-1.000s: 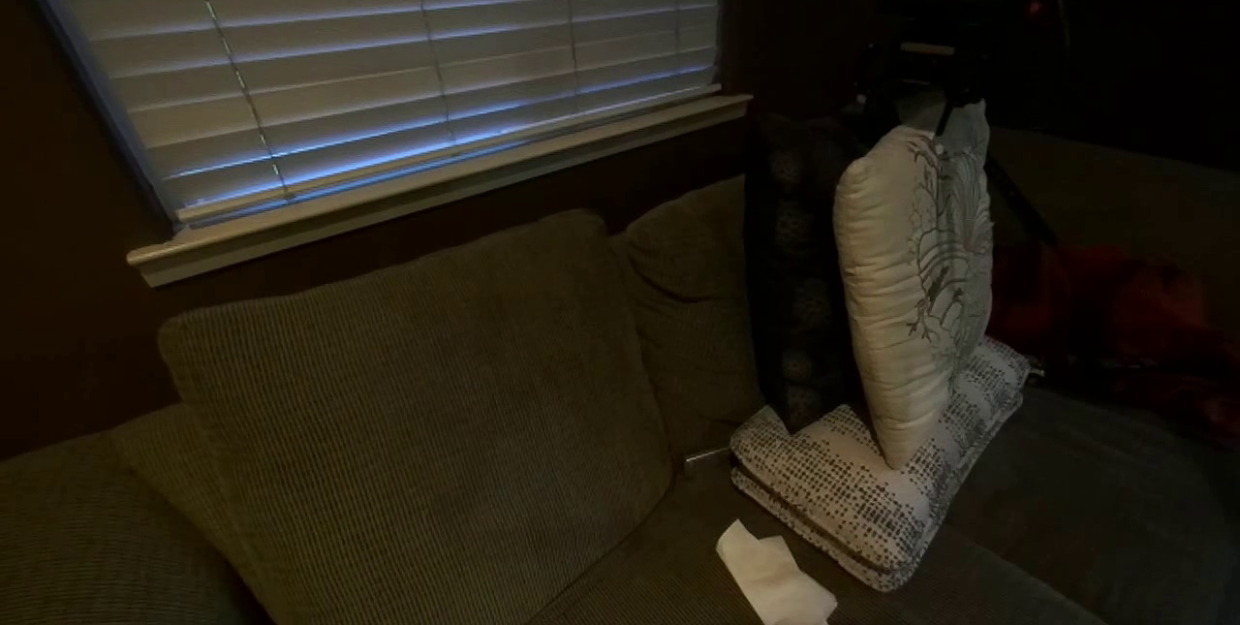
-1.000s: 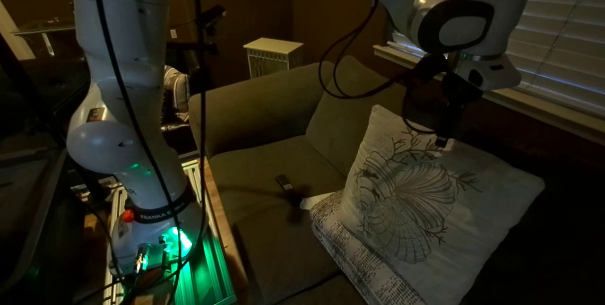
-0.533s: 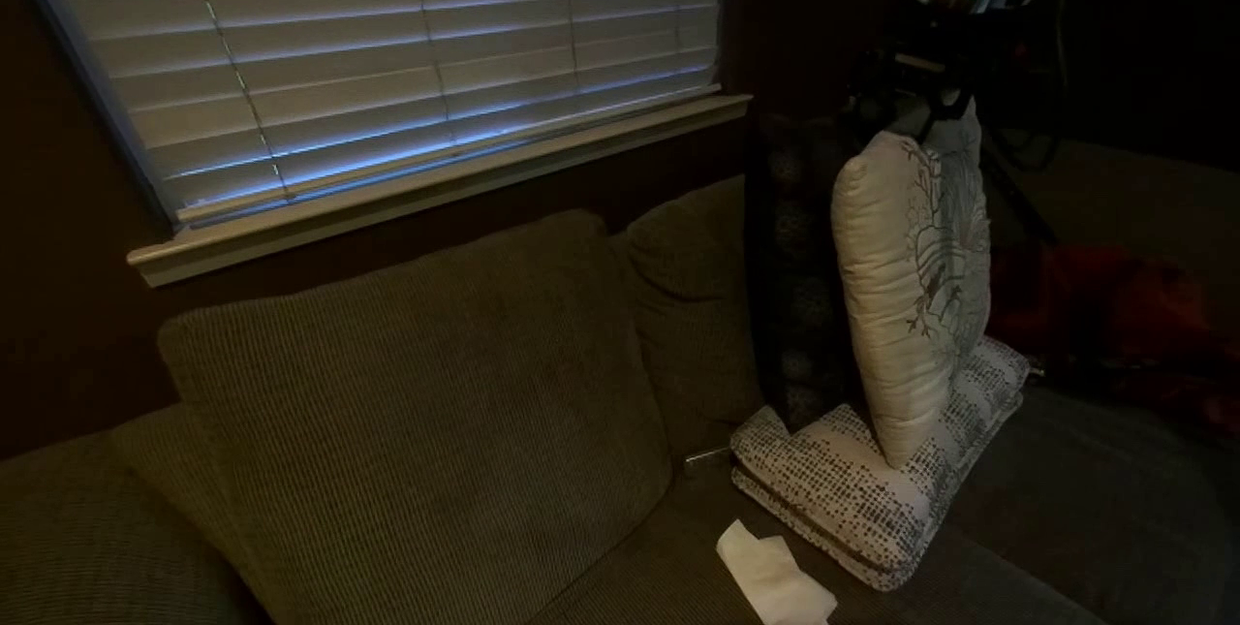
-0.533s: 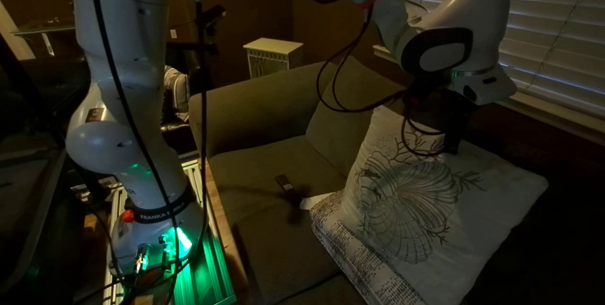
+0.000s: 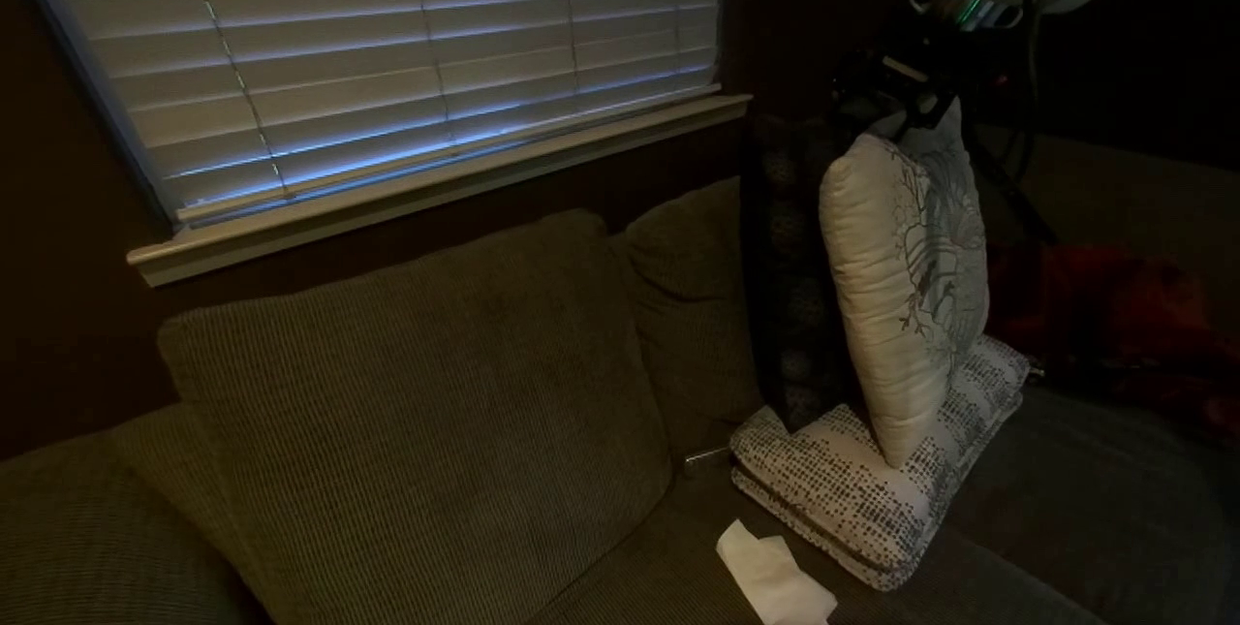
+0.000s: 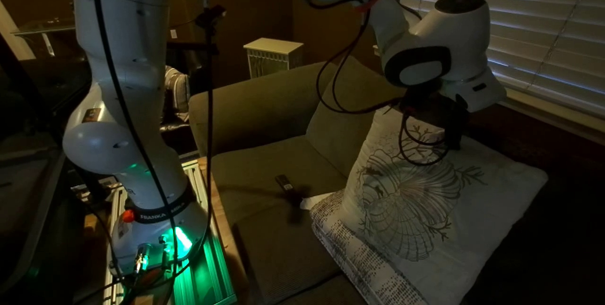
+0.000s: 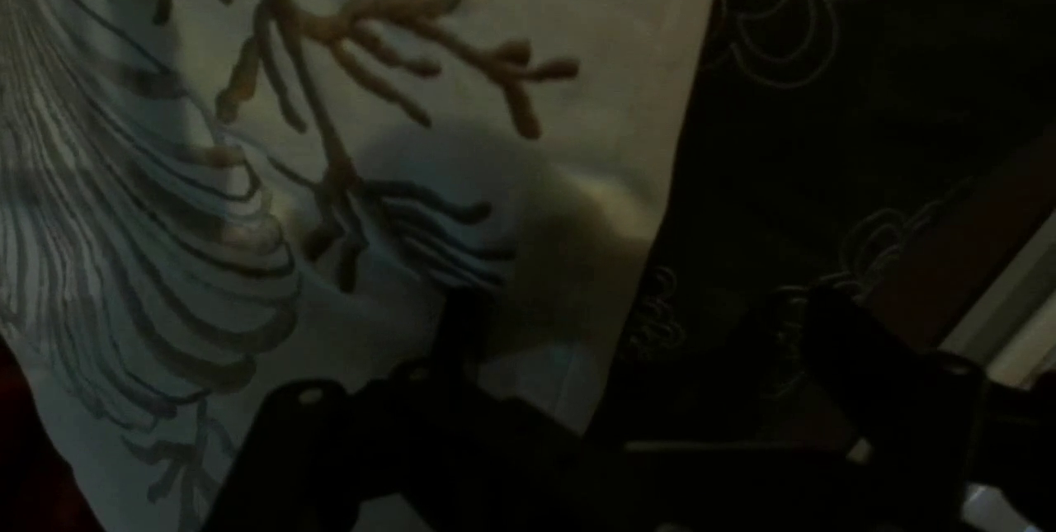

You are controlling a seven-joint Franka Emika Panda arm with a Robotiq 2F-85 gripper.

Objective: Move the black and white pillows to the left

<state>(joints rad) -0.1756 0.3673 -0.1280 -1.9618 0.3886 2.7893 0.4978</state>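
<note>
Over the couch [image 6: 264,229], the hand [image 7: 650,309] has tilted.

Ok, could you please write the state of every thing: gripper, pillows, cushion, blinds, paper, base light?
Gripper: open
White pillow: standing on edge, tilted
Black pillow: on edge beside the white one
Patterned cushion: lying flat under the white pillow
Blinds: lowered, light showing through
Paper: creased, lying on the sofa
Base light: lit green
</note>
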